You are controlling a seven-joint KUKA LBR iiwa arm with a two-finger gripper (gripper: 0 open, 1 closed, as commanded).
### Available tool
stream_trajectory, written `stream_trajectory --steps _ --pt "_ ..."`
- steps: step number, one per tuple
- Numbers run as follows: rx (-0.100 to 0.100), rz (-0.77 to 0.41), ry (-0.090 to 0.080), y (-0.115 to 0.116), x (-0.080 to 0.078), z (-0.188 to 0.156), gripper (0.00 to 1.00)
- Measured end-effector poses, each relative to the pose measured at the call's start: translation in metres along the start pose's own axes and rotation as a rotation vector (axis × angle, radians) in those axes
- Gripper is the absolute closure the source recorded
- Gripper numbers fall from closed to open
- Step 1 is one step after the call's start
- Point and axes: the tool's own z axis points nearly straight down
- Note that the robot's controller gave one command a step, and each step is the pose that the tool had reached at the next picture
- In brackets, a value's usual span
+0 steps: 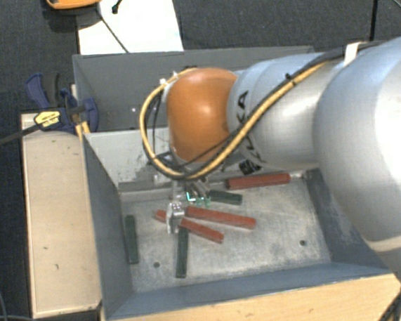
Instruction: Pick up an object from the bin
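Your gripper [177,219] sits low near the middle of the bin [107,200], over the left ends of a long red stick [224,220] and a shorter red stick [204,232], with a dark green stick [181,257] just beside it. You cannot tell whether it is spread or pinching.

Arm [301,111] stretched in from the right, gripper [177,218] pointing downward

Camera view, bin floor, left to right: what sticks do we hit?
Order: green stick by the left wall → green stick at front middle → red stick at the back. The crossed red sticks mid-bin overlap others, so left out.
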Motion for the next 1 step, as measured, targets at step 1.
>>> stream_trajectory --steps 1 --pt "-0.002 0.004 -0.008 -0.0007 -0.0023 -0.0043 0.0"
